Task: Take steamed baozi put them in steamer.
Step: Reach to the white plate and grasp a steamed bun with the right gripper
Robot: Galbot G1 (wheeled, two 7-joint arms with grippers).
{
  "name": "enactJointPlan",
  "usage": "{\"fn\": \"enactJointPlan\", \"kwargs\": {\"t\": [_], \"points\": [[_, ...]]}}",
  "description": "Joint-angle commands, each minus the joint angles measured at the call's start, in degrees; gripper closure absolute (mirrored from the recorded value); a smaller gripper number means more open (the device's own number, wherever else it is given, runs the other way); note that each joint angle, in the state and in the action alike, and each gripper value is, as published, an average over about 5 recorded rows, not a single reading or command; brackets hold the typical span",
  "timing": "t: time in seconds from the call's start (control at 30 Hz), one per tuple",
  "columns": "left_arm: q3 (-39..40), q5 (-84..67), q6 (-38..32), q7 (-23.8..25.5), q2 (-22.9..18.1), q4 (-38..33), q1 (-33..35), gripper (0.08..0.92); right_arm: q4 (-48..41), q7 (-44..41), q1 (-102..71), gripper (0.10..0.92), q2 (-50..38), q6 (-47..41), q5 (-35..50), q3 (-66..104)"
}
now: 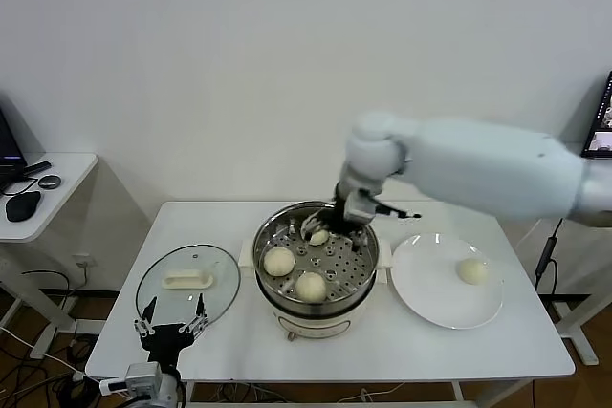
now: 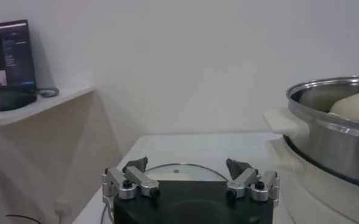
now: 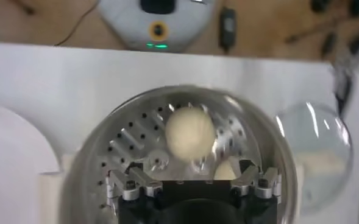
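I am looking down at a white table [image 1: 382, 351] set against a plain white wall, with a smaller side table [image 1: 43, 200] off to my left carrying a mouse and some cables. In the middle of the table stands the steamer [image 1: 316, 274], its shiny steel wall and perforated tray plainly visible from the head camera. Three steamed baozi lie on that tray: one on the left side [image 1: 279, 262], one toward the front [image 1: 310, 286], and a third at the back [image 1: 318, 237], right beneath my right gripper [image 1: 337, 230]. That gripper hangs over the back of the pot with its fingers spread wide and nothing between them; the right wrist camera shows the fingertips parted above the tray holes. The fourth bun [image 1: 471, 270] sits alone on the flat white plate [image 1: 430, 303], just to the right of the steamer. To the steamer's left the round glass lid [image 1: 163, 293] lies flat on the table with its white handle up. My left gripper [image 1: 174, 322] is parked low at the front left edge of the table, near the lid, its claws released and empty.
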Motion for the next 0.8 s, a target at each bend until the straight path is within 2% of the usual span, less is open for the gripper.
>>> {"fn": "enactJointPlan", "kwargs": {"t": [0.03, 0.17, 0.33, 0.57, 0.7, 0.8], "points": [[-0.1, 0.0, 0.2, 0.2, 0.1, -1.5, 1.0, 0.177, -6.5, -0.2, -4.9, 0.203, -20.3, -31.4, 14.5, 11.1], [0.3, 0.1, 0.6, 0.3, 0.0, -2.6, 1.9, 0.177, -10.9, -0.5, -16.0, 0.203, -25.2, -36.8, 7.5, 20.9], [-0.1, 0.8, 0.5, 0.2, 0.1, -2.3, 2.7, 0.177, -12.0, -1.4, -30.4, 0.203, -27.9, -41.5, -0.6, 33.0], [-1.1, 1.0, 0.7, 0.2, 0.1, -2.6, 3.3, 0.177, -19.3, -0.6, -44.1, 0.203, -23.2, -35.1, -14.8, 43.7], [-1.1, 0.8, 0.9, 0.4, 0.1, -3.2, 3.9, 0.177, -23.5, -2.0, -47.2, 0.203, -18.2, -31.8, -21.2, 46.9], [-1.2, 0.9, 0.9, 0.4, 0.1, -2.8, 4.0, 0.177, -29.7, -4.1, -47.2, 0.203, -13.8, -25.8, -25.1, 48.1]]}}
